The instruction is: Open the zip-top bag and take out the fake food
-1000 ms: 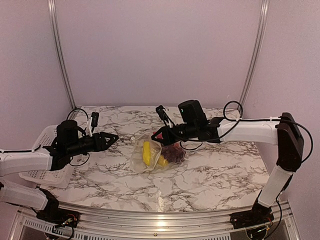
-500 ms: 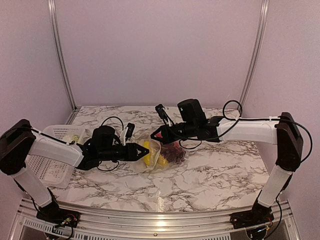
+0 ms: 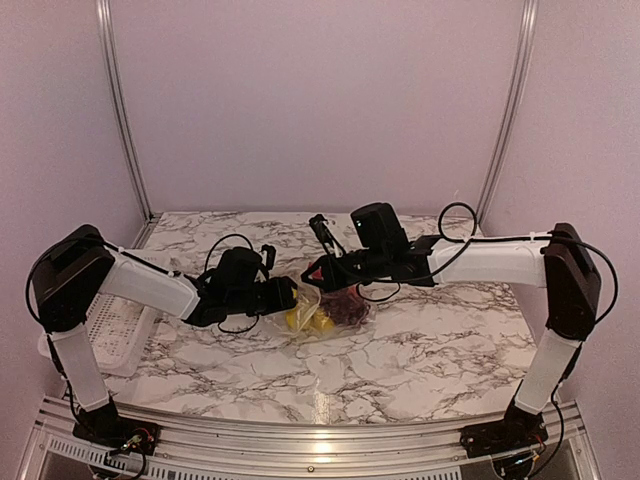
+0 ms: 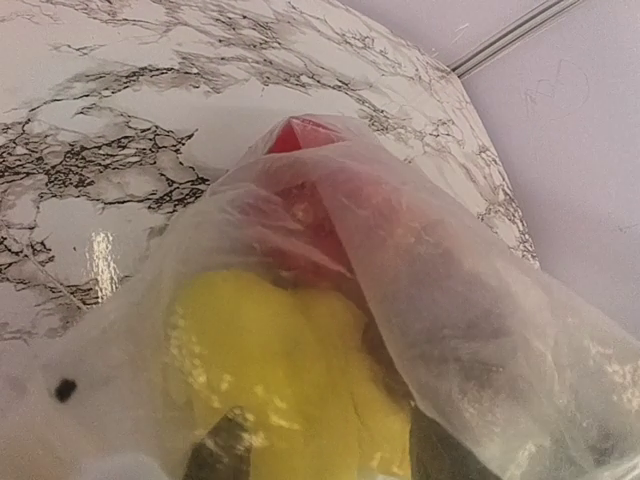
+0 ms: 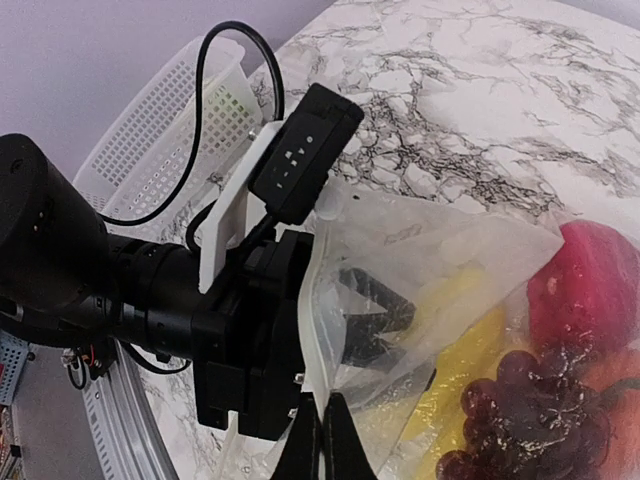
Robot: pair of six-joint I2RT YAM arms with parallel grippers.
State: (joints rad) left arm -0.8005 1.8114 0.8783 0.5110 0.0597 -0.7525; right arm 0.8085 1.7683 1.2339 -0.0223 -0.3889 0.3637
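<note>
Our right gripper is clenched on a fold of the zip-top bag at its mouth and holds that edge lifted off the marble table. Our left gripper is inside the mouth. Its jaws stand apart on both sides of the yellow piece, but we cannot see that they press on it. The bag lies at the middle of the table between the two arms. The other fake food, namely the grape bunch and a red piece, is deeper inside.

We think the main risk is that the left jaws close on loose film together with the yellow piece. The pull would then drag the whole bag, or tear the thin edge out of the right grip. The smooth yellow piece may also slip out.

One second ago the left gripper was between the white basket and the bag. Now it has reached into the mouth, while the right gripper kept its pinch.
</note>
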